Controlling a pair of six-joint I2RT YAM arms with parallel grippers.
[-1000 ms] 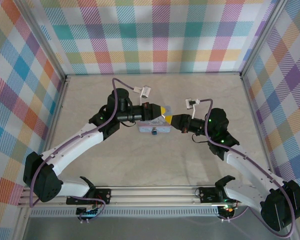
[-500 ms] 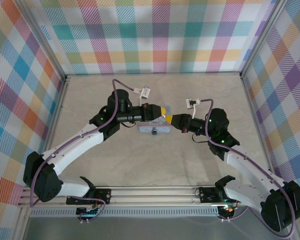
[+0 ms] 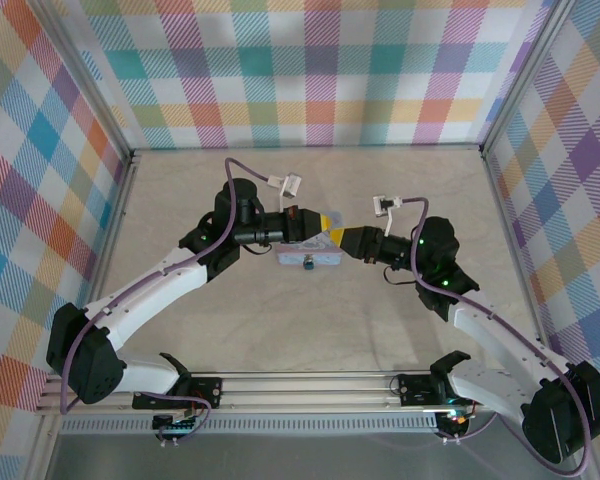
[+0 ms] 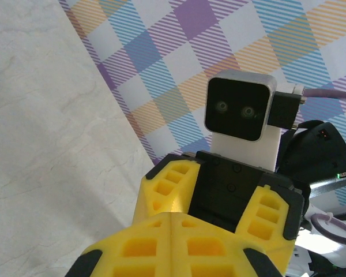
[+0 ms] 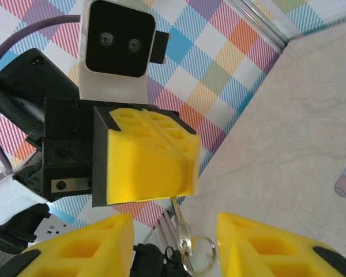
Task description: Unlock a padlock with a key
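Status: early, nothing unlocked yet.

- Landmark is the pale blue printed tin box [image 3: 325, 259] sitting mid-table on the beige marbled tabletop [image 3: 280, 330].
- The tiny dark bluish padlock [image 3: 308, 266] is at the tin's near face, touching it. It's too small in the top view to read the shackle, so I can't tell if it's locked. Neither arm is on it.
- The thin greyish metal key [image 5: 174, 206] is above the tin, off the table. It hangs down out of the left gripper [image 5: 155, 167]. A small wire key ring [image 5: 203, 247] dangles below it.
- Left gripper: yellow fingers pressed together and pinching the top of the key. The left wrist view also shows them meeting with no gap.
- Right gripper [image 5: 174, 225]: fingers spread wide and holding nothing. It sits nose to nose with the left gripper, just above the tin's right end. The hanging key and ring are in the gap between its fingers, touching neither as far as I can see.

My read:
- Done: key picked up and lifted.
- In hand: this looks like a handover or regrip of the key between arms.
- Left: get a firm, aligned hold on the key, steady the padlock, insert, turn, pop the shackle.
- Risk: the key swings on its ring, so the pinch may land on the ring instead of the blade.
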